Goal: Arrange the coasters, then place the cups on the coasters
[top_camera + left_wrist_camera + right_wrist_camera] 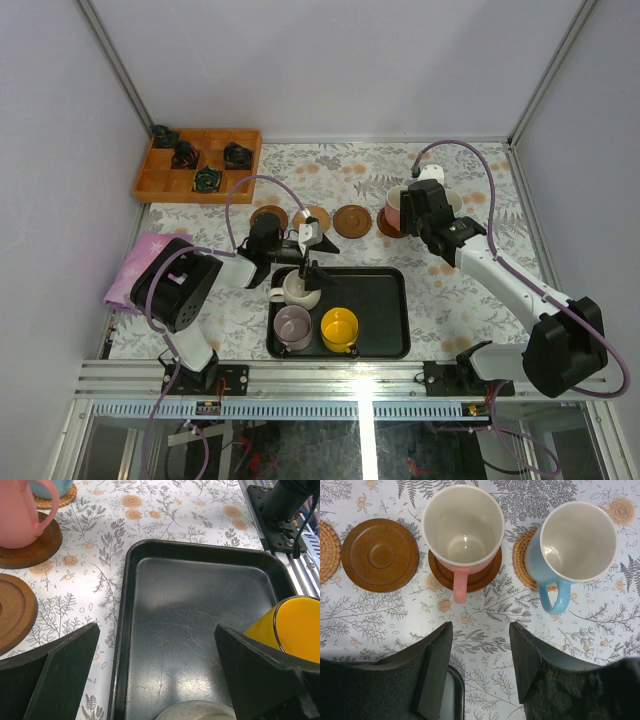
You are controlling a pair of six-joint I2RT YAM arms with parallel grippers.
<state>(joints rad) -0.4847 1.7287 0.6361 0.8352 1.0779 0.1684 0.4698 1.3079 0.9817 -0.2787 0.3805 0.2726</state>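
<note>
Pink-handled cup (463, 525) stands on a dark coaster (487, 572). Beside it, the blue-handled cup (577, 542) stands on a woven coaster (520, 560). An empty brown coaster (380, 555) lies to their left. My right gripper (481, 630) hovers open just short of these two cups, nothing between its fingers. In the black tray (375, 310) sit a cream cup (300, 288), a lilac cup (293, 325) and a yellow cup (339, 328). My left gripper (156, 630) is wide open over the tray, with the cream cup's rim (195, 710) just below and the yellow cup (295, 627) to its right.
Two more coasters (268, 218) (313, 218) lie in the row on the floral cloth. A wooden compartment box (200, 165) with dark items stands at the back left. A pink cloth (140, 265) lies at the left edge. The tray's corner (452, 695) shows under the right gripper.
</note>
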